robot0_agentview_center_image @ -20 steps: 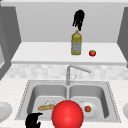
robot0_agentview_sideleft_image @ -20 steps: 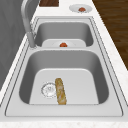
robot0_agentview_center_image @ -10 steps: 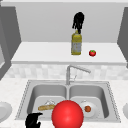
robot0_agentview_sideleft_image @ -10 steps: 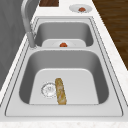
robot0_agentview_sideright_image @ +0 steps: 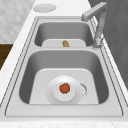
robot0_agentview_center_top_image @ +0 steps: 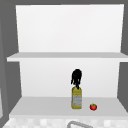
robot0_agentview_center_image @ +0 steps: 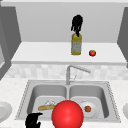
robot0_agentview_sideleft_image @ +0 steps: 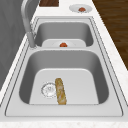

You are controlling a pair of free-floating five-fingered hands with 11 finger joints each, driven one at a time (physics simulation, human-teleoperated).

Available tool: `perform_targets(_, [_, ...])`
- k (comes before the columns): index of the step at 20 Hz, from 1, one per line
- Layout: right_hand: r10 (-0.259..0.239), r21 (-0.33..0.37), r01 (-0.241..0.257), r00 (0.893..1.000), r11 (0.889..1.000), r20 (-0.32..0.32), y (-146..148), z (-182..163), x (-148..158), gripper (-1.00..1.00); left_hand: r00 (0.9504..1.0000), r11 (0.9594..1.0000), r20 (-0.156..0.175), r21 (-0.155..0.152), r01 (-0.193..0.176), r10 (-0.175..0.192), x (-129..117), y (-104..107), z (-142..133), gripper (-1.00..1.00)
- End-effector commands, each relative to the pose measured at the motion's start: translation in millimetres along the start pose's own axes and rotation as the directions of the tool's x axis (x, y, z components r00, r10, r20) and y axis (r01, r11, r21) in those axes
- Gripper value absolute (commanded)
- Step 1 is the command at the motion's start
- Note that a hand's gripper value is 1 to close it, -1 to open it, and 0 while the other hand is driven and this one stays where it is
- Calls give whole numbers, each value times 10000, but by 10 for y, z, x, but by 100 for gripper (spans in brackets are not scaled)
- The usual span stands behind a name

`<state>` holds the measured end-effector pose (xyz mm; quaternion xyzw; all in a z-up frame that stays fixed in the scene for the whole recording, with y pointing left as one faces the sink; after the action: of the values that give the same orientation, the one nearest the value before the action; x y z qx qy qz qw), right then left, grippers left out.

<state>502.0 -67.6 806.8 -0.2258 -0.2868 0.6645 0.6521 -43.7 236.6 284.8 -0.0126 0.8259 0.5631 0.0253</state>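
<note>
Bottle [robot0_agentview_center_image: 76,46]: yellow-green glass, pale label, upright on the lower shelf [robot0_agentview_center_image: 45,53], roughly centre. Neck and top hidden under the right hand [robot0_agentview_center_image: 77,24], whose fingers are curled down round it. Also seen in the upper view [robot0_agentview_center_top_image: 76,100], base on the shelf.

Front, both sides, upper; shared sink [robot0_agentview_center_image: 25,100]

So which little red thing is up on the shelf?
The tomato with the green top, standing on the shelf right of the bottle. The other one lies on a plate in the sink.
</note>
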Motion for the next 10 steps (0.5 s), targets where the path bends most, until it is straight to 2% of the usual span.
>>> perform_targets(1, [53, -379, -61, 9998, 9993, -196, 139, 30, 7, -100, 10000, 10000, 0, 0, 0, 0, 0, 0, 0, 0])
perform_targets(6, [124, -871, -142, 9997, 9961, -214, 289, 98, 25, -100, 10000, 10000, 0, 0, 0, 0, 0, 0, 0, 0])
perform_targets(10, [193, -1455, -226, 9995, 9891, -241, 395, 156, 38, -100, 10000, 10000, 0, 0, 0, 0, 0, 0, 0, 0])
